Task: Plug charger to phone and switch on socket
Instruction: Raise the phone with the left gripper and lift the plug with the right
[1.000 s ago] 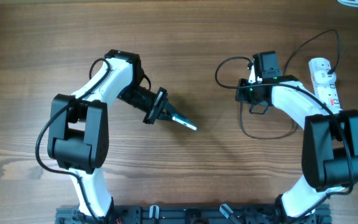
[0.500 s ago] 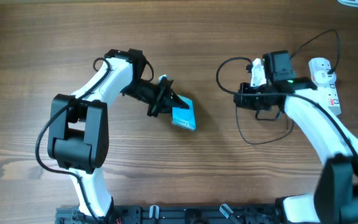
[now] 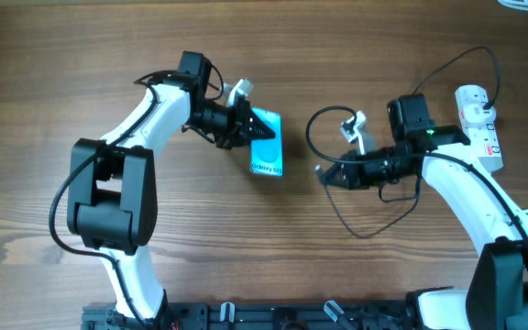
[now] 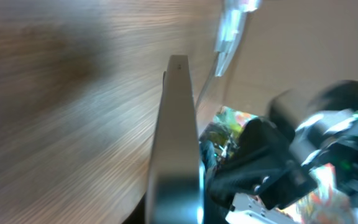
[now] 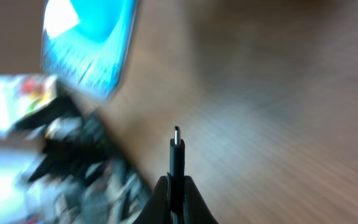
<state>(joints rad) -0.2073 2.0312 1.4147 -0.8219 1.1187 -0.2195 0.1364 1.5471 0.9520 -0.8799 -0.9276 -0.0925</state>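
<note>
Now the left hand (image 3: 247,126) is closed on one long side of the phone (image 3: 267,152); nearby, the right hand (image 3: 324,174) pinches the charger (image 5: 176,157) by its plug, tip toward the phone, apart.

Table (image 3: 273,266): you see brown wood, its grain running side to side.
White cables (image 3: 525,11): you find them crossing the far right corner.
</note>
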